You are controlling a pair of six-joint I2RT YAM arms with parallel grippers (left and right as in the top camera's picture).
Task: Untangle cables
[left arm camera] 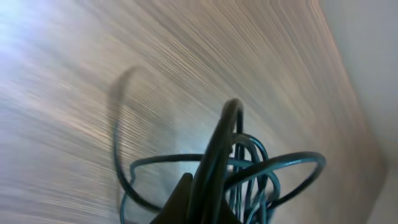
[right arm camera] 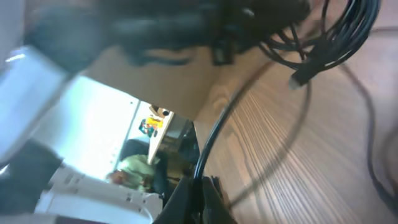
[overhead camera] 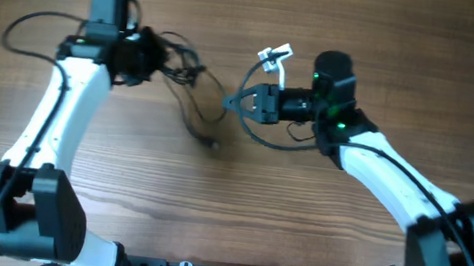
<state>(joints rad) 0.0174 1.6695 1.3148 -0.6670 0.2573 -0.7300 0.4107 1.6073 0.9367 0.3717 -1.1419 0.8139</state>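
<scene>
Black cables (overhead camera: 195,88) stretch sideways, clamped between the closed left pincer (overhead camera: 158,59) and closed right pincer (overhead camera: 233,104).

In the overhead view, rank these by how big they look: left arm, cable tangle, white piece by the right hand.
Largest: left arm
Next: cable tangle
Smallest: white piece
No close calls.

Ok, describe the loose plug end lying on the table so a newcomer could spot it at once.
Look at the middle of the wooden table. From the cable bundle at the left end effector, one thin strand trails toward the arms' bases and ends in a small dark plug. Unlike the bundled loops, it lies alone on bare wood.
</scene>
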